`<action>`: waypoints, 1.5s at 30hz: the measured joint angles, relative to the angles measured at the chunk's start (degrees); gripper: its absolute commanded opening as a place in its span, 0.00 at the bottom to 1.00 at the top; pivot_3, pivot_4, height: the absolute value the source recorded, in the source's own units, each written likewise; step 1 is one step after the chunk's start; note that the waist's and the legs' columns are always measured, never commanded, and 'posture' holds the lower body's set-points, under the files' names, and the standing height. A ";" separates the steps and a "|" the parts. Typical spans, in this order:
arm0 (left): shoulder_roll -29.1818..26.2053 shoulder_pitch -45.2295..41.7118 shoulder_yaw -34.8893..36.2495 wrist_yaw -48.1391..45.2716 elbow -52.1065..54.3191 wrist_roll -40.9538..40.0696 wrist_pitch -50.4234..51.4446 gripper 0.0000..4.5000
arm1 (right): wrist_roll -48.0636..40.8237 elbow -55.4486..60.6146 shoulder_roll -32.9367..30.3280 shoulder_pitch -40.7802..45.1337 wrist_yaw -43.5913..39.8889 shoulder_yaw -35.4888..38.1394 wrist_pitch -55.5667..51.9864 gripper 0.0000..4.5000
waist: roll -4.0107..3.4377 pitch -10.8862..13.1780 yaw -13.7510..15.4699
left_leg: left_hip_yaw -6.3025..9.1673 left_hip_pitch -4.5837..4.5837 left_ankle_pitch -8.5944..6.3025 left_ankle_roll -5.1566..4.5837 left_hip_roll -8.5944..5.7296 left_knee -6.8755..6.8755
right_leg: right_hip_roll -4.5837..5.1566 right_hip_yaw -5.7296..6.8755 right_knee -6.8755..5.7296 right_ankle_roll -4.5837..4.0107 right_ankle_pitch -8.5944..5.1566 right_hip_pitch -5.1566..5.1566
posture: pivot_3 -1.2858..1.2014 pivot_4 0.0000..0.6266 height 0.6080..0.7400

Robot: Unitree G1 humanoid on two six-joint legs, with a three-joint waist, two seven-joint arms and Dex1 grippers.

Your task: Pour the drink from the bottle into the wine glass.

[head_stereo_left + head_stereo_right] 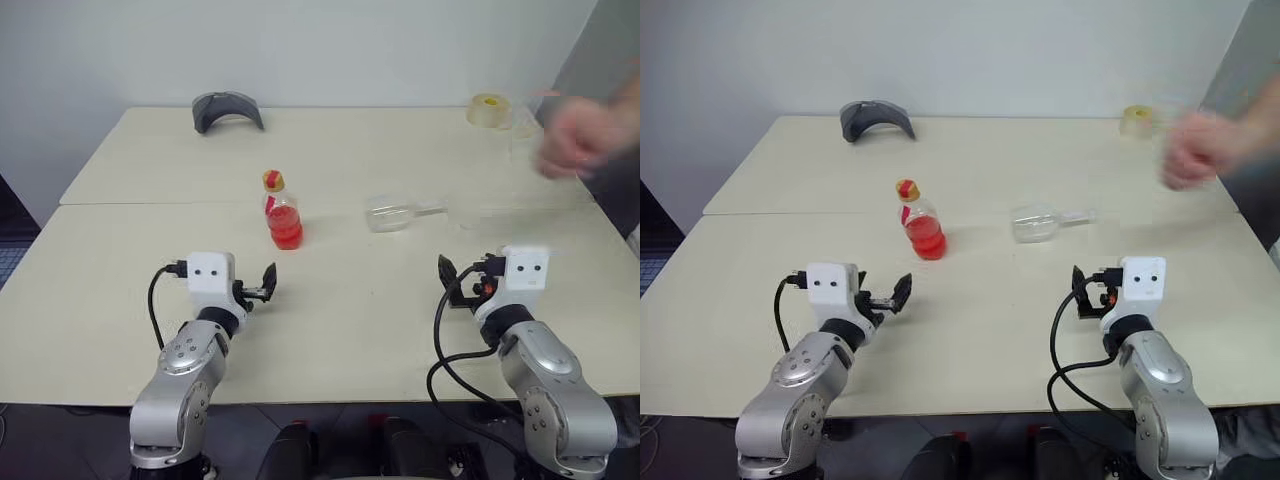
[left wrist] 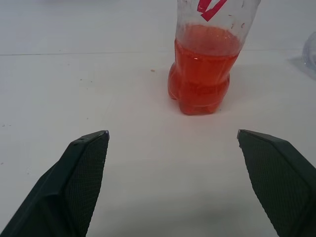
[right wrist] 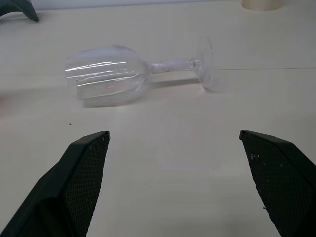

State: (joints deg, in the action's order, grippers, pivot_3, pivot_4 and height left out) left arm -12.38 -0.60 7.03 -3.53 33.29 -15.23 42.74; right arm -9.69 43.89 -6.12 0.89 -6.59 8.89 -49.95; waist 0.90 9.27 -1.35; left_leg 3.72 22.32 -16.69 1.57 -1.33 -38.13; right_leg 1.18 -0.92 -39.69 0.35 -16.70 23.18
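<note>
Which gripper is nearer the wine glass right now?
Right. The right gripper sits just short of the tipped-over wine glass; the left gripper is farther off, in front of the bottle.

Left arm: you have it bent at the elbow, forearm reaching forward over the near edge.
Left gripper [image 1: 258, 284]: jaws spread wide, empty, pointing forward and a touch downward.
Left fingers [image 2: 81, 173]: you see both black pads well apart, nothing between them.
Right arm: bent the same way, forearm forward, black cable looping beside the wrist.
Right gripper [image 1: 455, 278]: jaws spread wide, empty, held about level.
Right fingers [image 3: 81, 173]: both pads well apart, nothing gripped.
</note>
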 measured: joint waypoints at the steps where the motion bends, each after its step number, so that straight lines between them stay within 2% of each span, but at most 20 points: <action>1: -0.03 0.01 -0.02 0.11 0.27 0.04 0.51 0.99 | -0.14 0.00 -0.32 -0.01 -0.08 0.10 0.00 1.00 | 0.00 0.00 0.00 | 0.00 0.00 0.00 0.00 0.00 0.00 | 0.00 0.00 0.00 0.00 0.00 0.00 | 0.52 0.24 1.00; 22: 0.55 -0.57 -1.45 -0.20 0.75 0.26 0.66 0.99 | -0.85 -0.03 -3.62 -0.41 -1.22 -0.02 0.02 1.00 | 0.01 0.00 -0.01 | 0.00 0.00 0.00 0.00 0.00 0.00 | 0.00 0.00 0.00 0.00 0.00 -0.01 | 0.52 0.24 1.00; 25: 0.61 -3.14 -1.77 -0.86 -1.38 0.55 -1.17 0.99 | -5.65 -1.32 -8.84 0.65 -8.15 -0.05 -0.12 1.00 | 0.01 0.00 -0.03 | -0.01 -0.03 0.00 -0.01 -0.01 -0.01 | -0.01 0.00 0.00 0.00 0.00 -0.04 | 0.52 0.24 1.00; 34: 1.07 -8.70 -1.74 -3.36 -10.03 0.98 -8.70 0.99 | -21.03 -3.25 -17.06 5.60 -24.40 0.71 0.24 1.00 | 0.08 0.03 -0.10 | 0.02 -0.05 -0.01 -0.02 0.01 0.00 | -0.04 0.03 0.06 -0.01 0.01 -0.10 | 0.52 0.24 1.00; 38: -0.93 -10.51 -3.23 -6.84 -15.32 2.41 -14.25 0.99 | -25.39 -5.01 -20.46 7.41 -27.99 0.99 0.23 1.00 | 0.07 0.03 -0.07 | 0.00 -0.06 -0.01 -0.02 0.01 0.00 | -0.03 0.02 0.06 -0.01 0.01 -0.11 | 0.52 0.24 1.00; 45: -0.97 -13.79 -4.16 -8.45 -22.69 5.04 -22.13 0.99 | -30.00 -6.50 -21.83 9.57 -28.56 0.49 -0.02 1.00 | 0.08 0.03 0.05 | 0.03 -0.04 -0.01 -0.02 0.01 -0.01 | -0.03 0.03 0.06 -0.01 0.01 -0.11 | 0.52 0.24 1.00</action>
State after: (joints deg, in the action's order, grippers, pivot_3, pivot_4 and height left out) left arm -13.35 -14.39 2.87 -11.98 10.60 -10.19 20.61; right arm -39.69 37.39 -27.94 10.46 -35.14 9.38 -49.97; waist 0.98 9.30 -1.30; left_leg 3.75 22.28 -16.70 1.54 -1.32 -38.14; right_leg 1.15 -0.89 -39.63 0.34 -16.69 23.07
